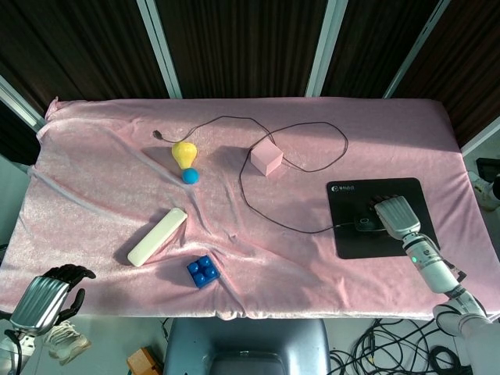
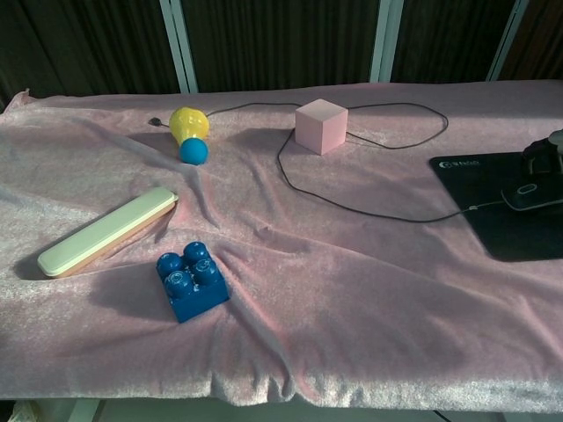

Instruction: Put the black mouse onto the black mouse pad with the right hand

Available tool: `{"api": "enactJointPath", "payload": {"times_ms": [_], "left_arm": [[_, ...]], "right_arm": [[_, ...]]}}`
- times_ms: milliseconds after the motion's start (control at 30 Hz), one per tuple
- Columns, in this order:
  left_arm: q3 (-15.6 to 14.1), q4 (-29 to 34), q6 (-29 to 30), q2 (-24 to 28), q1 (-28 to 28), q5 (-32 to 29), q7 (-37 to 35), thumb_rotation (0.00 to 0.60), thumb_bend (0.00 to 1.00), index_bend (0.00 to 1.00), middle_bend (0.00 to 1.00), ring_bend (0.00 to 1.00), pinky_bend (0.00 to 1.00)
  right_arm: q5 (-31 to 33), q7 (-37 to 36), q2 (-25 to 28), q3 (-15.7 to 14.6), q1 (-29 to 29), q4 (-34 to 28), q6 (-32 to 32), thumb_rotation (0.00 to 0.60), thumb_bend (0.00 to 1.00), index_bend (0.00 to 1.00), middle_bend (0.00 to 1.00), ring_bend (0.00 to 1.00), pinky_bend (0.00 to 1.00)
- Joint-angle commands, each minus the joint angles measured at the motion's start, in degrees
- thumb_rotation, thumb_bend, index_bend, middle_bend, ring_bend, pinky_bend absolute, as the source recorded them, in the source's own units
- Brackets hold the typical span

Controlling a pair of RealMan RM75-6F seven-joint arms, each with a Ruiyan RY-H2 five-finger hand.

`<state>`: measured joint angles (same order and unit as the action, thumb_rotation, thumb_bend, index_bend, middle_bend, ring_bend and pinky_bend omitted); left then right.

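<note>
The black mouse [image 1: 366, 226] [image 2: 530, 193] lies on the black mouse pad [image 1: 353, 243] [image 2: 503, 230] at the right of the pink-covered table. My right hand [image 1: 398, 212] [image 2: 546, 154] rests over the mouse's right part and grips it, so only its left end shows in the head view. The mouse's black cable [image 1: 275, 221] [image 2: 369, 209] runs left off the pad and loops around the pink cube. My left hand [image 1: 48, 298] is held above the table's front left corner with its fingers curled in and nothing in them.
A pink cube [image 1: 266, 158] [image 2: 320, 126] stands mid-table. A yellow pear [image 1: 184, 152] and a blue ball [image 1: 191, 176] lie further left. A cream case [image 1: 157, 236] [image 2: 107, 231] and a blue brick [image 1: 202, 271] [image 2: 191, 280] sit near the front edge.
</note>
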<state>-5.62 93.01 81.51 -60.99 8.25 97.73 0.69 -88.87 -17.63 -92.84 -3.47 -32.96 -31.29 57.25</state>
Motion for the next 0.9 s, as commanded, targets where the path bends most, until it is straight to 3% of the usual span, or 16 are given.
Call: {"api": "enactJointPath", "payload": {"times_ms": [33,100,167,300,433,567,700,833,900], "left_arm": [[-0.01,0.04,-0.06,-0.02,0.01,-0.01,0.08,0.6,0.58,0.38,0.39,0.32,0.44],[-0.01,0.05,-0.1,-0.03,0.04,0.0,0.2,0.6,0.58,0.38,0.39,0.32,0.44],[0.0,0.08,-0.1,-0.04,0.03,-0.02,0.23,0.6,0.58,0.38,0.39,0.32,0.44],[0.06,0.09,-0.02,-0.07,-0.01,-0.11,0.31,0.6,0.58,0.38,0.39,0.32,0.44],[0.08,0.05,-0.07,-0.15,0.0,-0.16,0.48,0.6,0.58,0.38,0.39,0.32,0.44],[0.27,0.04,-0.21,-0.3,0.03,-0.52,0.8,0.6,0.58,0.38,0.39,0.32,0.44],[0.58,0.07,-0.27,-0.51,0.03,-1.06,1.3,0.6,0.58,0.38,0.39,0.32,0.44],[0.69,0.12,-0.19,-0.61,-0.03,-1.23,1.56,0.6,0.58,0.38,0.39,0.32,0.44],[0.8,0.14,-0.09,-0.71,-0.1,-1.41,1.88,0.6,0.58,0.38,0.39,0.32,0.44]], "right_arm": [[0.41,0.68,1.05,0.07,-0.16,-1.67,-2.22,0.6,0.58,0.28,0.35,0.35,0.46],[0.55,0.82,1.9,0.21,-0.22,-3.08,-2.68,0.6,0.48,0.09,0.24,0.25,0.36],[0.58,0.57,2.94,0.47,-0.05,-4.88,-2.09,0.6,0.36,0.01,0.16,0.17,0.28],[-0.09,-1.61,5.43,1.08,0.69,-9.34,1.94,0.6,0.21,0.0,0.03,0.05,0.15],[-2.38,-5.15,8.67,1.19,2.09,-15.09,9.45,0.6,0.19,0.0,0.01,0.02,0.12],[-3.85,-4.21,13.42,1.77,4.62,-24.78,17.56,0.6,0.19,0.0,0.01,0.02,0.12],[-3.08,3.89,18.61,2.41,8.68,-36.98,23.62,0.6,0.19,0.0,0.01,0.02,0.12],[-2.23,8.83,20.72,2.25,10.44,-42.19,24.8,0.6,0.19,0.0,0.01,0.02,0.12],[-1.19,16.23,22.91,1.69,13.54,-47.83,27.56,0.6,0.2,0.0,0.01,0.02,0.12]]}}
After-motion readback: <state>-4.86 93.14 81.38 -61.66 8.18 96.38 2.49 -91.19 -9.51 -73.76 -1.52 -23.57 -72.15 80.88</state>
